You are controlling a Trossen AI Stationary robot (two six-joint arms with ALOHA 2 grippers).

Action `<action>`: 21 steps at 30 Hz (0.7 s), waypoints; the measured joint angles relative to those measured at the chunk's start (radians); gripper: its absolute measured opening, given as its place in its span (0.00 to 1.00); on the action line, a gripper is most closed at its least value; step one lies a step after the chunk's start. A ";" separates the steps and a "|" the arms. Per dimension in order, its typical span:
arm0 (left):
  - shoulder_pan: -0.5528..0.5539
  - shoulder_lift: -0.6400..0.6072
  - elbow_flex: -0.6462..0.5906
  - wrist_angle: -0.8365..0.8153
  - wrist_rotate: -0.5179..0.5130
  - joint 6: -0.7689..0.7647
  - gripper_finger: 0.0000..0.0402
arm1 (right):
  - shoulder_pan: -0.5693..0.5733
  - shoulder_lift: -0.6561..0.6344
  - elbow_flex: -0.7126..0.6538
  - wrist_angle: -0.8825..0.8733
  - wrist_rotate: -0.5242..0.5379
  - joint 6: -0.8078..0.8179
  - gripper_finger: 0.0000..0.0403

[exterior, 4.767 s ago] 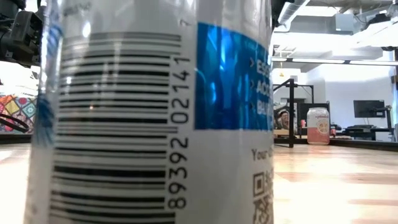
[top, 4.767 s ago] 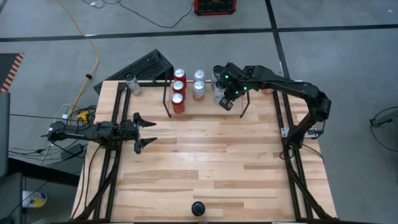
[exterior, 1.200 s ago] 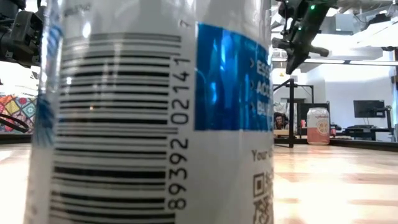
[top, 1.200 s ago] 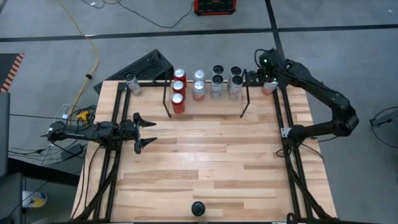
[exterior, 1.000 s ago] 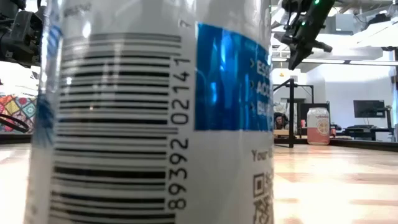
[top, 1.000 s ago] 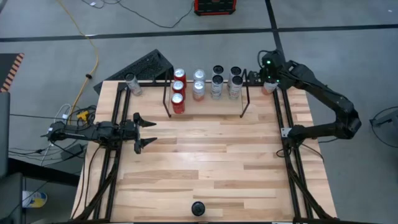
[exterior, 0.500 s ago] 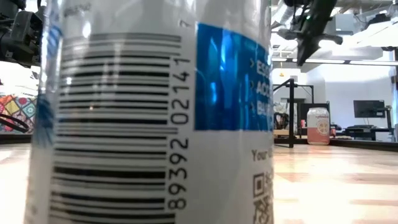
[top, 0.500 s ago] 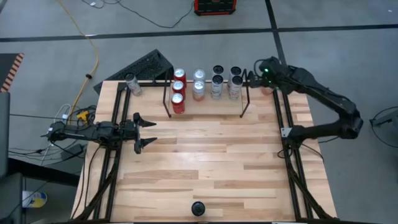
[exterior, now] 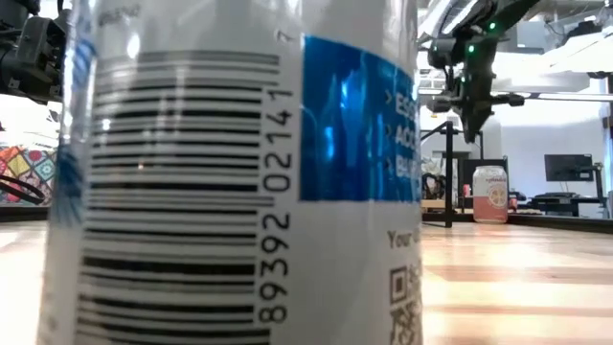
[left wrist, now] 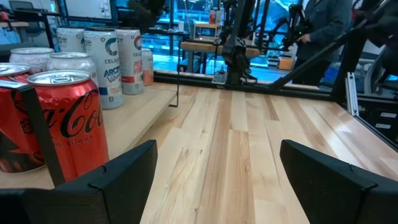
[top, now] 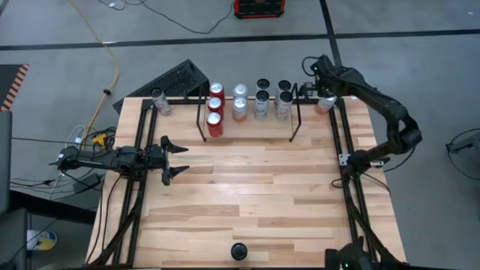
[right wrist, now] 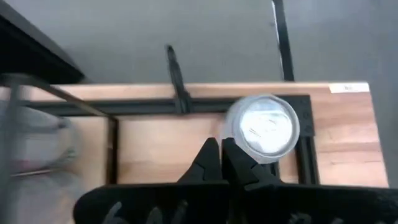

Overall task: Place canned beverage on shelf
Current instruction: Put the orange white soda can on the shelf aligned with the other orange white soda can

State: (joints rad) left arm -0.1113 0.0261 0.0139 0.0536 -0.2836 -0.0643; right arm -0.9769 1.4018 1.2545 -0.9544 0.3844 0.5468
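The black rod shelf (top: 247,112) stands at the table's far edge and holds several cans: red ones (top: 215,112) on its left, silver and dark-topped ones (top: 271,101) on its right. A pink can (top: 324,103) stands upright on the table just right of the shelf; it also shows in the low view (exterior: 490,194). My right gripper (top: 315,67) hangs above this can, shut and empty, fingers pointing down (exterior: 469,120); the right wrist view shows the can's top (right wrist: 261,127) just beyond the fingertips (right wrist: 221,155). My left gripper (top: 178,159) waits open at the table's left (left wrist: 217,186).
A silver can (top: 157,100) stands at the far left corner, outside the shelf. A white and blue can (exterior: 239,172) fills the low view right at the camera. A dark round thing (top: 238,251) sits at the near edge. Black rails (top: 349,180) run along both sides.
My right gripper has moved right from over the shelf to the far right corner, has turned so that its fingers point down at a slant, and has come down a little over the pink can. The cans have not moved.
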 joint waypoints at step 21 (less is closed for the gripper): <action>0.000 0.000 0.000 0.000 0.000 0.000 0.81 | -0.073 0.076 0.079 -0.032 -0.049 -0.031 0.78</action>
State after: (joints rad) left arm -0.1112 0.0257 0.0139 0.0539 -0.2835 -0.0643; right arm -1.0500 1.4777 1.3340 -0.9866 0.3356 0.5155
